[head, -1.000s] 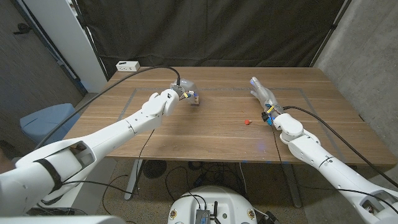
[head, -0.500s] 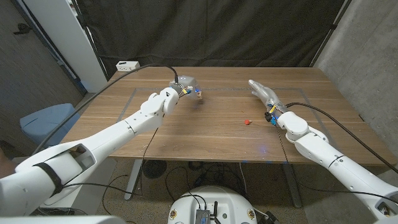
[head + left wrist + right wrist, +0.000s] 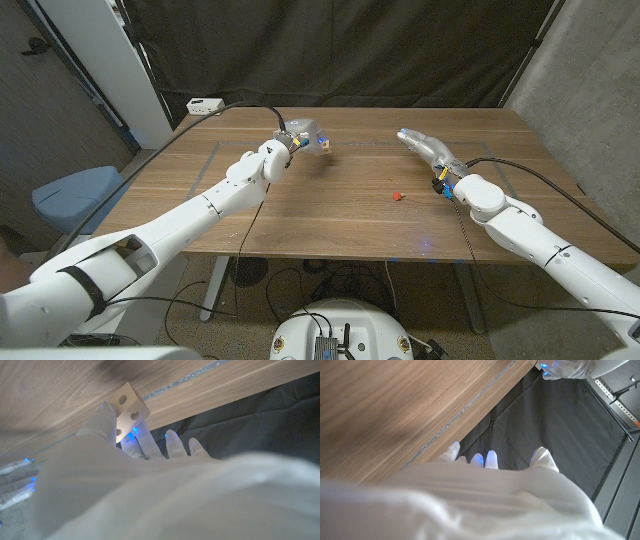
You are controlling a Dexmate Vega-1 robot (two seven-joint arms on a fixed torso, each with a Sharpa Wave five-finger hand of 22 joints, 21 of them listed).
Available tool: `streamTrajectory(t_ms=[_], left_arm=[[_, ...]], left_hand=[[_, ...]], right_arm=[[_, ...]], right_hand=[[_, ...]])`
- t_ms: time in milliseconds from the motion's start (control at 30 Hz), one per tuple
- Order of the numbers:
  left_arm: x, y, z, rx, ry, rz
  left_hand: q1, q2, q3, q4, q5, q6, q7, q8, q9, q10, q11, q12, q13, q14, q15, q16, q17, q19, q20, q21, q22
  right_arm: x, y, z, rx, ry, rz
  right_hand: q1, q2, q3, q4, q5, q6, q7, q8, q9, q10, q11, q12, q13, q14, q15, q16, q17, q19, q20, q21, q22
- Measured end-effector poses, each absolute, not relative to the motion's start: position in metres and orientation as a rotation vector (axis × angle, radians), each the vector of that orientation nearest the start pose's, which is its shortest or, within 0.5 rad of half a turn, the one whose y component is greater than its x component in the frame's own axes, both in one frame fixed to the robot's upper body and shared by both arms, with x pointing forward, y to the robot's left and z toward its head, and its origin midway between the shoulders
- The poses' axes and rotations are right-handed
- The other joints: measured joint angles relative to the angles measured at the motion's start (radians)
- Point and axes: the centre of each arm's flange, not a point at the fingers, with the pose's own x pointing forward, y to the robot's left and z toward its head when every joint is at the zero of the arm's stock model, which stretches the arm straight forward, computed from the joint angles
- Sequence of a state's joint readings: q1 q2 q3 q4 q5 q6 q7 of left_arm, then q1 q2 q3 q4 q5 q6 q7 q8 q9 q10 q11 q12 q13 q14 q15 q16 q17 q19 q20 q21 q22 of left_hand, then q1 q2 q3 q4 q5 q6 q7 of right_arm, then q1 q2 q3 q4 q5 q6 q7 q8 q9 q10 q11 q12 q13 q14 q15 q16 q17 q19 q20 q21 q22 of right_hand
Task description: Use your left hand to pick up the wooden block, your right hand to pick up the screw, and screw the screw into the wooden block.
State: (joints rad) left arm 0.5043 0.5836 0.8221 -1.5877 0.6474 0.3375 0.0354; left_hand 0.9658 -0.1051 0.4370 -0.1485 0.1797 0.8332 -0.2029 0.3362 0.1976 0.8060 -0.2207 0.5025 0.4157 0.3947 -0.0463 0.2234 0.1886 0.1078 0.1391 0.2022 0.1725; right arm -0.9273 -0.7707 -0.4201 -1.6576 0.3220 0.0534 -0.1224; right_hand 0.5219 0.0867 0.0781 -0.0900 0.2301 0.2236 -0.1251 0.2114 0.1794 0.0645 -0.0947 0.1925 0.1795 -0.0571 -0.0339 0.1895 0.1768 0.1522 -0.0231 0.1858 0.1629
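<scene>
Over the last second the left hand [image 3: 303, 133] has lifted the small pale wooden block with round drilled holes [image 3: 324, 144] off the brown wooden table [image 3: 330, 205]; the block was resting on the tabletop earlier and is now held clear of it, a little farther from the robot. The left wrist view shows the block [image 3: 129, 408] pinched between the fingers [image 3: 107, 415]. The right hand [image 3: 424, 146], fingers extended, has risen and moved slightly farther over the table.
</scene>
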Motion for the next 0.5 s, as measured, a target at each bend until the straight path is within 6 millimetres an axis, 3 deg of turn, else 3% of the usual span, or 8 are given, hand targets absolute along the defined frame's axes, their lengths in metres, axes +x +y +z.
streamTrajectory(t_ms=[233, 500], left_arm=[[0.637, 0.137, 0.074, 1.366, -0.691, 0.096], [0.635, 0.131, 0.072, 1.269, -0.718, 0.097]], left_hand=[[0.000, 0.000, -0.005, 0.003, 0.000, 0.005, -0.005, -0.001, 0.000, 0.000, 0.000, 0.000, 0.002, 0.005, 0.005, 0.000, 0.000, 0.000, 0.000, 0.000, 0.000], [-0.003, 0.003, -0.009, 0.000, 0.000, 0.017, -0.001, -0.001, 0.000, 0.008, 0.000, -0.008, 0.005, 0.025, 0.004, 0.006, 0.000, 0.011, -0.011, 0.000, 0.002]], right_arm=[[0.598, -0.287, -0.007, -0.554, -0.557, 0.154], [0.589, -0.293, -0.002, -0.647, -0.551, 0.141]], right_hand=[[0.038, -0.024, 0.010, -0.036, -0.015, 0.012, -0.012, 0.000, 0.005, 0.016, -0.005, 0.004, 0.000, 0.020, 0.002, 0.008, 0.000, 0.029, -0.002, 0.004, 0.000], [0.067, -0.031, 0.022, -0.058, -0.024, 0.032, -0.022, 0.000, 0.005, 0.036, -0.014, 0.004, 0.000, 0.047, 0.000, 0.009, 0.000, 0.064, -0.004, 0.008, 0.003]])
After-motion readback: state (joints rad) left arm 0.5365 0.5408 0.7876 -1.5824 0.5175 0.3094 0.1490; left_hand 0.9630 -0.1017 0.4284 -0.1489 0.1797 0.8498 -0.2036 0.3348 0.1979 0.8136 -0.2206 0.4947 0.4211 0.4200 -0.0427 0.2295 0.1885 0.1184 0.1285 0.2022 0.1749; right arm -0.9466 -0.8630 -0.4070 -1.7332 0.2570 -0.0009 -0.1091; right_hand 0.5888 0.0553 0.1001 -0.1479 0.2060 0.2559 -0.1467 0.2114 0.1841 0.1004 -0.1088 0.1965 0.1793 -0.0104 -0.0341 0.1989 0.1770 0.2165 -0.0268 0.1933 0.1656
